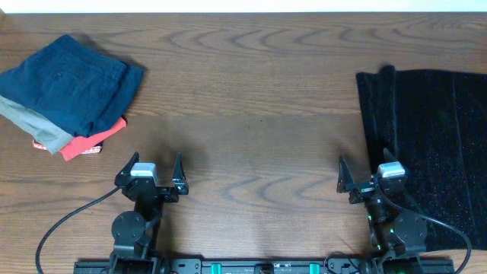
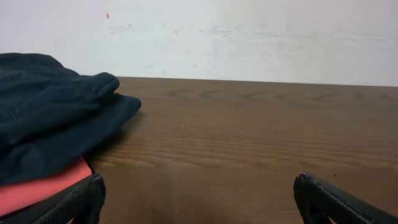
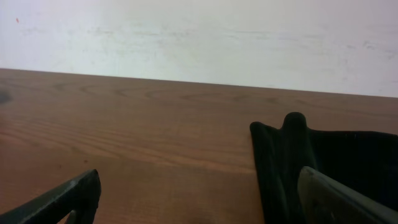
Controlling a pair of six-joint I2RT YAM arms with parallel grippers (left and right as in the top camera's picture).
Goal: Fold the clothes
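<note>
Left claw (image 1: 155, 163) and right claw (image 1: 365, 170) both gape wide, holding nothing, above worktop (image 1: 251, 114). Beside right claw lies black garment (image 1: 430, 137); navy pile (image 1: 68, 84) far left.

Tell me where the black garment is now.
In the overhead view, the black garment lies spread on the right side of the table, beside the open right gripper, far from the folded pile at left.
</note>
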